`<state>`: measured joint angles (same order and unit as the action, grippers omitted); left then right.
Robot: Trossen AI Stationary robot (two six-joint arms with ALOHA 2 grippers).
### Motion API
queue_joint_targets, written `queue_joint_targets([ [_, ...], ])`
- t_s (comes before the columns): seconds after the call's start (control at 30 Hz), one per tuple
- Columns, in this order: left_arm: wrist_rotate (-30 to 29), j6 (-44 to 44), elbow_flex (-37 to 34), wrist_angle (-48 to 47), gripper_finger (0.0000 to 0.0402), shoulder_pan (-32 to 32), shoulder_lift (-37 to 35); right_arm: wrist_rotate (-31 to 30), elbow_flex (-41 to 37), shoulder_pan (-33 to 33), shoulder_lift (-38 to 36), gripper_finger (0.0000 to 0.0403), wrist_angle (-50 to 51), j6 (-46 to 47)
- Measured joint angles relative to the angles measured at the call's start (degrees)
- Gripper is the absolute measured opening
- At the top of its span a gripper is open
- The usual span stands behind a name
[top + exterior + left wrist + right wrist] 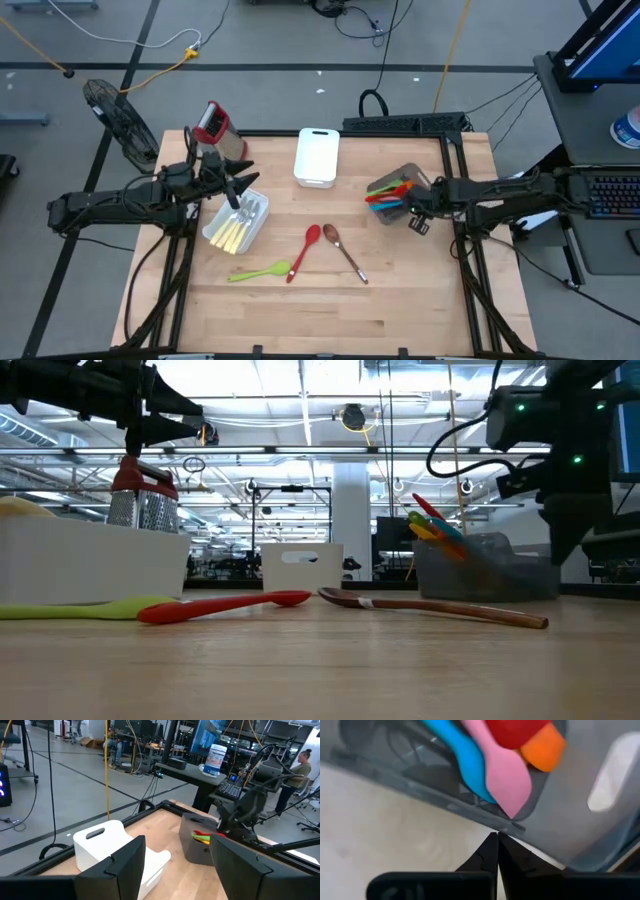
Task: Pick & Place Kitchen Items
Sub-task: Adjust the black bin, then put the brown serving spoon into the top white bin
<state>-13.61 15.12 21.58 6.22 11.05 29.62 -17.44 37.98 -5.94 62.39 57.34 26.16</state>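
No text, label, brand, number or sign can be read on anything in view.

The near half of the table lies bare. Mid-table, a green spoon, red spoon and brown spoon lie close together. Behind stand the white bin, grey bin and grater.
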Motion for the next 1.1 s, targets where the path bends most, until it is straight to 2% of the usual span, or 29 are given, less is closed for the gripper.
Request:
queue_joint_targets([
  [0.33, 0.0, 0.0, 0.0, 0.0, 0.0228, 0.0, 0.0, -3.5, 0.0, -9.8, -0.3, 0.0, -1.5, -0.5],
  [0.57, 0.0, 0.4, 0.0, 0.0, 0.0228, 0.0, 0.0, 2.5, 1.2, -8.1, -4.3, 0.0, 2.1, 1.8],
  [0.7, 0.0, 0.7, 0.0, 0.0, 0.0228, 0.0, 0.0, 4.2, 5.6, -5.5, -7.1, 0.0, 6.7, 1.7],
  [0.8, 0.3, 3.2, 0.0, 0.0, 0.0228, 0.0, 0.0, 9.5, 9.4, -3.5, -9.3, 0.0, 7.3, 0.8],
  [0.97, 0.5, 6.5, 0.0, 0.0, 0.0228, 0.0, 0.0, 21.1, 12.0, 1.0, -13.6, 0.0, -2.5, -1.4],
  [1.1, 0.5, 6.3, 0.0, 0.0, 0.0228, 0.0, 0.0, 21.9, 12.0, 5.2, -15.4, 0.0, -15.7, -1.5],
])
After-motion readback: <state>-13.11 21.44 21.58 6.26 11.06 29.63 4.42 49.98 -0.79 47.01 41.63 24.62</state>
